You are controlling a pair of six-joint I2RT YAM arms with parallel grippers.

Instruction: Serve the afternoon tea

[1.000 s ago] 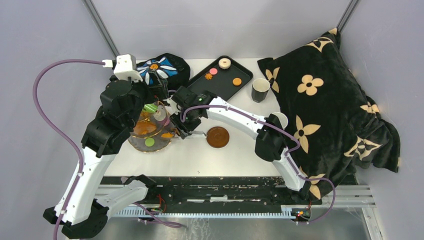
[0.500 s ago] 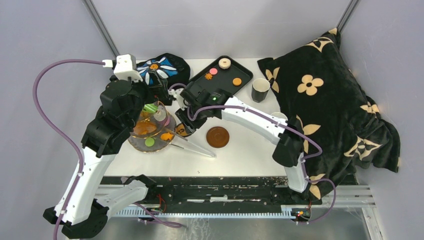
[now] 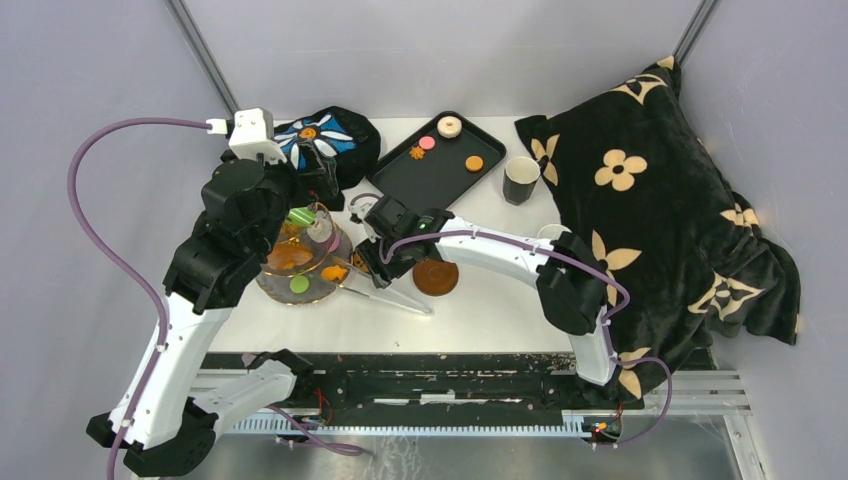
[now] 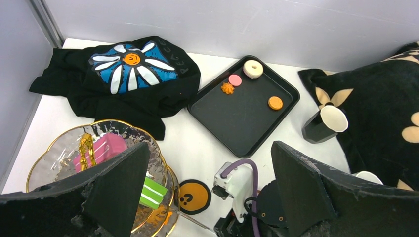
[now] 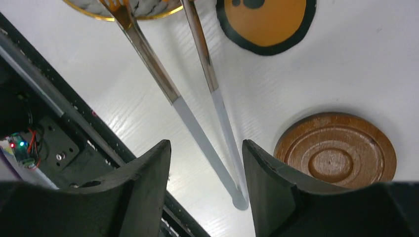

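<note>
Two arms are bolted at the near edge. Along the right edge a blanket (image 3: 660, 200) is heaped, and a cloth (image 3: 325, 135) is spread in the far left corner. A tray (image 3: 430, 170) is set at the far edge, with four pastries (image 3: 474, 163) on it. A stand (image 3: 268, 288) is placed by the left edge; a pink pastry (image 4: 106, 148) and a green pastry (image 4: 153, 191) are carried on its tiers. The left gripper (image 4: 208, 145) is held over it, fingers spread wide, empty. A cup (image 3: 520, 180) is stood right of the tray, a mug (image 3: 553, 233) against the blanket. A saucer (image 3: 436, 277) is laid mid-counter, with tongs (image 3: 390, 297) beside it reaching the stand's rim. The right gripper (image 5: 205, 143) is held above the tongs, jaws apart, nothing gripped.
</note>
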